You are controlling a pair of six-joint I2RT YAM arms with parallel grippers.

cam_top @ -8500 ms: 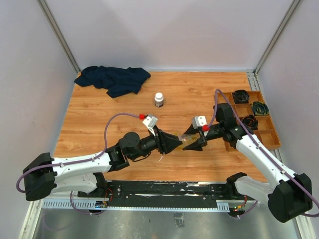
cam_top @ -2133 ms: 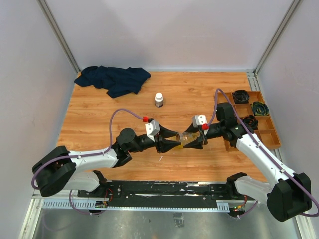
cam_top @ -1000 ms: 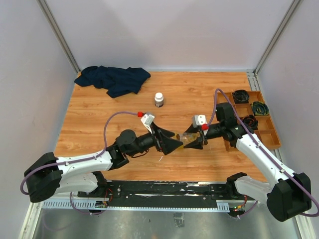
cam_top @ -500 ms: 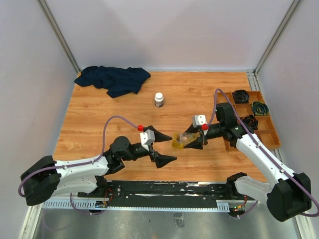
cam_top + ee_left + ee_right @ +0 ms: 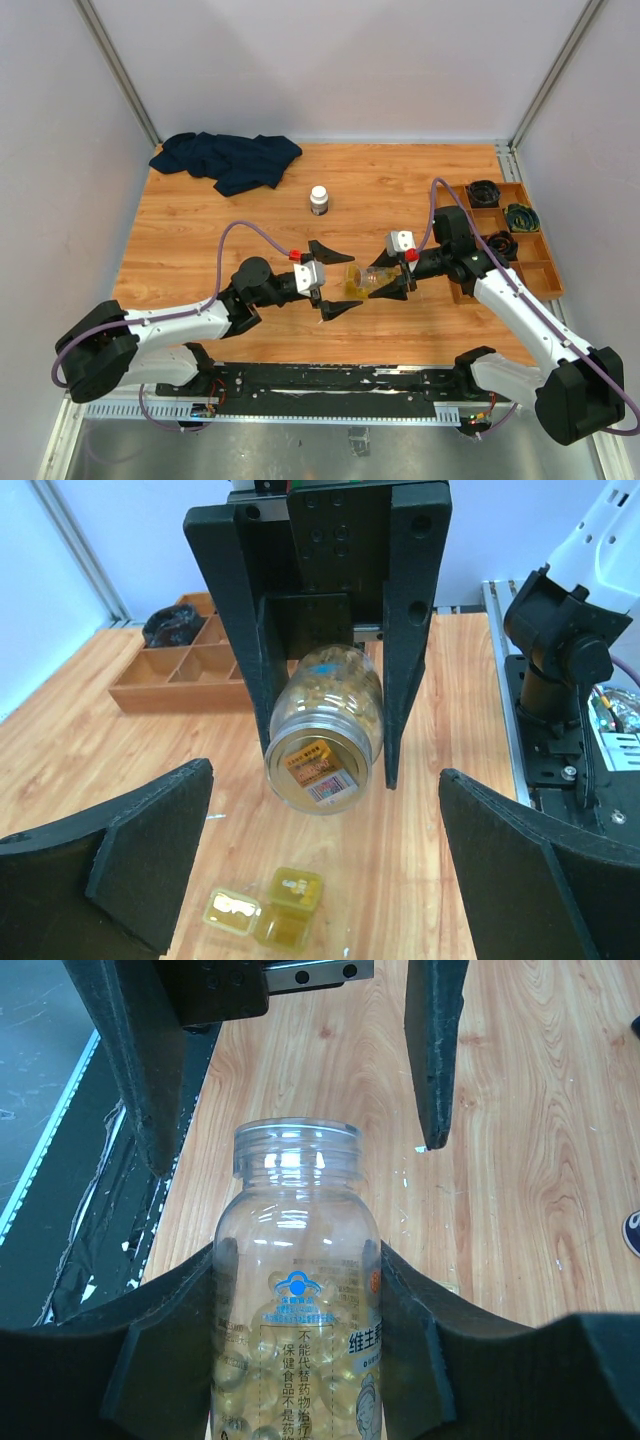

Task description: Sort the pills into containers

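1. Now the left claw (image 5: 356,277) stands spread wide and grasps nothing, while the view a second back shows its fingers pressed together at the bottle mouth; half a second back it is already spread but sits nearer the arm bases
2. Meanwhile the right claw (image 5: 370,283) keeps its place, clenched on the clear bottle (image 5: 322,725), which hangs above the tabletop (image 5: 200,240) lying nearly level, with its capped mouth toward the left claw and its yellow capsules (image 5: 240,1400) gathered in the end nearest the right claw
3. One yellow case (image 5: 288,900) lies on the tabletop just below the bottle mouth; the left wrist view shows three squarish parts side by side, and I cannot tell whether they are joined
4. Counted: two claws, one clear bottle, one yellow case, one white-capped bottle (image 5: 319,200), one dark blue cloth (image 5: 228,160), and one wooden tray (image 5: 535,272) holding three dark round things (image 5: 485,190)
5. Around them, the white-capped bottle stands upright farther back, well apart from both claws; the cloth lies crumpled at the far left corner; the tray runs along the right edge beside the right arm
6. In the way: the bottle mouth sits in the gap between the left claw's fingers, touching neither; the right claw's fingers cover the bottle's flanks, and from above the bottle hides part of the case
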